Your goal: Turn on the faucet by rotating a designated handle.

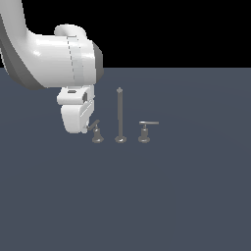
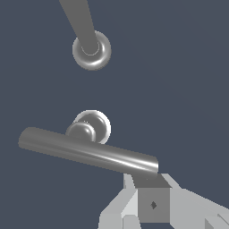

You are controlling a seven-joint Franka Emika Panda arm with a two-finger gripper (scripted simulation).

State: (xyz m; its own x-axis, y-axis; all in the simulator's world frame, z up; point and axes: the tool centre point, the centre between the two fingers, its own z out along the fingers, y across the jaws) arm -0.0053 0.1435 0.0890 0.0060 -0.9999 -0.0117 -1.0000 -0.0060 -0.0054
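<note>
Low down, hand (image 2: 152, 197) touching designated handle (image 2: 87, 152) lever tip, finger spread unclear, nothing visibly clamped

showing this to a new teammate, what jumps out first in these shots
The big white arm fills the exterior view's upper left, its gripper down at the designated handle. Beside it stand the tall spout rod and the other handle. The wrist view shows the lever bar close up.

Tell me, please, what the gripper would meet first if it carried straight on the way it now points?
Probably the lever bar of the designated handle: the gripper sits right at the bar's end, though actual contact is unclear.
</note>
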